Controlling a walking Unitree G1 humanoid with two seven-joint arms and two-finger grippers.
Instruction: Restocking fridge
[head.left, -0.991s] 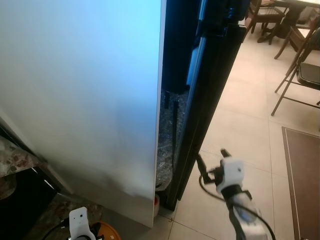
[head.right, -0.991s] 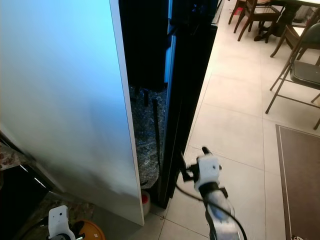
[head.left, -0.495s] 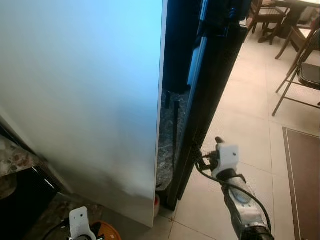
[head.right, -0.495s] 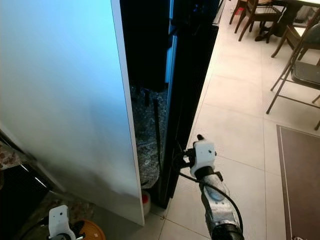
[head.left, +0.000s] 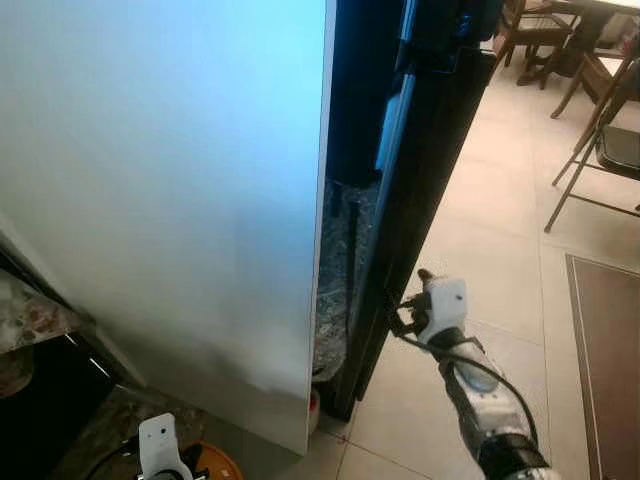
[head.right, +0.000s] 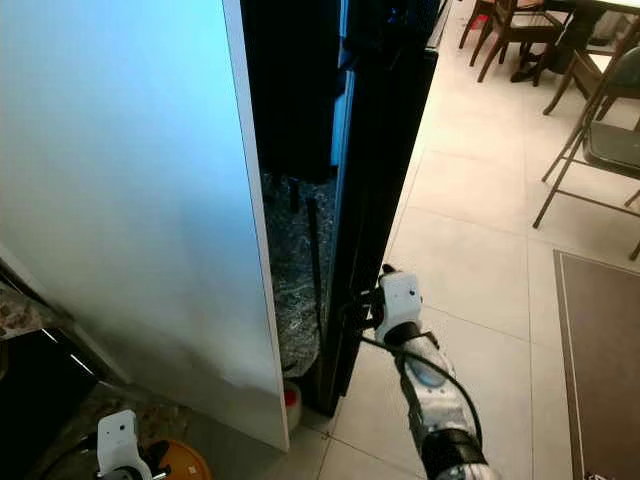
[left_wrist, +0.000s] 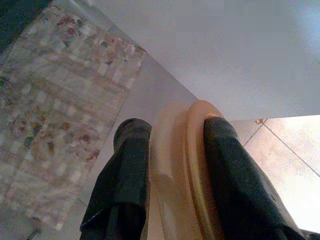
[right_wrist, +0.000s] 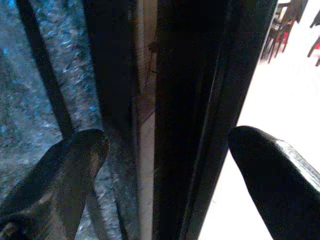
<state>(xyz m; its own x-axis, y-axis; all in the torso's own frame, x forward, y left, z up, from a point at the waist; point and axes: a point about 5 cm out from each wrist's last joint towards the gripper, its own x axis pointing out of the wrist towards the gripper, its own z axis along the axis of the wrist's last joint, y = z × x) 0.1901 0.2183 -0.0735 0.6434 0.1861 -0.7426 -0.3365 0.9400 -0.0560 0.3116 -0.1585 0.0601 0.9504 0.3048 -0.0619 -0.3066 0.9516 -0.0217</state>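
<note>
Pinching a pale orange, rounded plastic item with a darker ridge (left_wrist: 182, 165), the left gripper (left_wrist: 175, 170) hangs low near the robot's body, both black fingers pressed against the item's sides. Exact identity unclear; probably the stock for the fridge, parked there while the other arm works. Beneath it: grey floor tile (left_wrist: 150, 95) and a floral patterned mat (left_wrist: 55, 110).

Further out, the right gripper (right_wrist: 165, 165) reaches to the front edge of the tall, glossy black fridge door (head.left: 420, 200). Fingers spread, one on each side of the edge (right_wrist: 175, 125), not yet closed on it. Judgement: straddling the edge to get purchase for swinging the door wider.

Door stands slightly ajar beside a white cabinet panel (head.left: 160, 180); dark gap shows a frosted, speckled interior (head.left: 335, 270).

Beyond: cream tiled floor (head.left: 490, 210), folding metal chair (head.left: 600, 150), wooden dining chairs (head.right: 520, 30).
</note>
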